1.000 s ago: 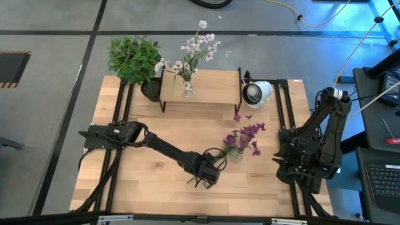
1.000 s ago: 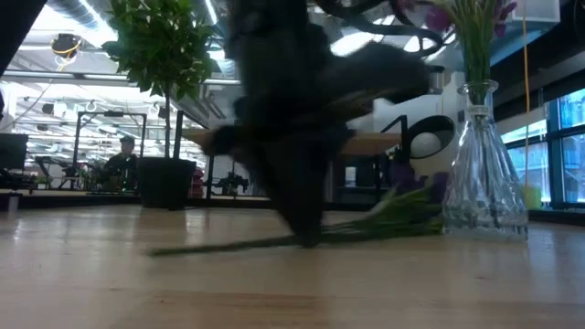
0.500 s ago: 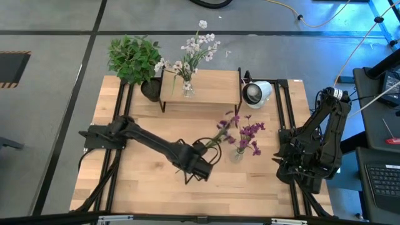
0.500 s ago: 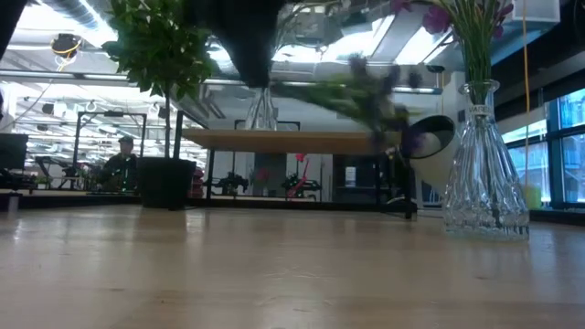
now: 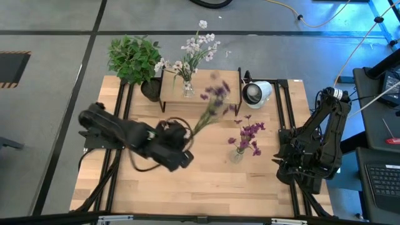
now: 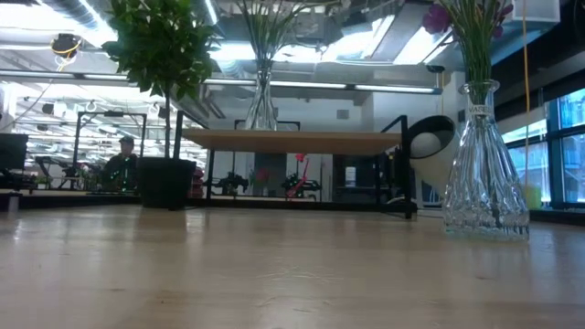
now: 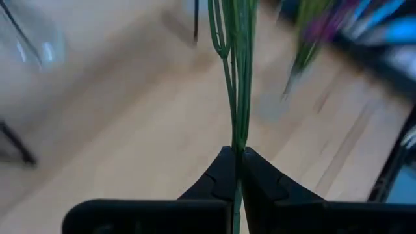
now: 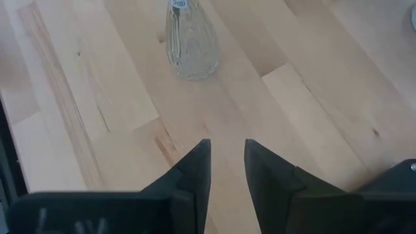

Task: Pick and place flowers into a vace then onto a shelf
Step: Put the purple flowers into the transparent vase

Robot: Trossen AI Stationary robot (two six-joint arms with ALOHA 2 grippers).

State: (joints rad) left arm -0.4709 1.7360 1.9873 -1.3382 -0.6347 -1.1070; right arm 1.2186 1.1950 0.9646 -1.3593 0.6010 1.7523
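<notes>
Two vases (image 5: 236,154); left tool (image 7: 235,170) grips purple flowers (image 5: 214,99).

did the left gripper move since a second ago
Yes. The left gripper, shut on the purple flowers, moved away from the vase on the table, toward the shelf side.

- I see purple-blossomed flowers (image 5: 212,100) lifted off the tabletop, their thin green stems (image 7: 237,78) pinched in the left tool (image 7: 235,170), blossoms angled toward the shelf.
- More purple flowers (image 5: 248,134) stand upright in a clear glass vase (image 6: 483,174) right of the tabletop's centre.
- White-pink flowers (image 5: 194,50) stand in a second glass vase (image 5: 187,89) on the shelf (image 5: 219,87), a light plank on black legs at the tabletop's far edge.
</notes>
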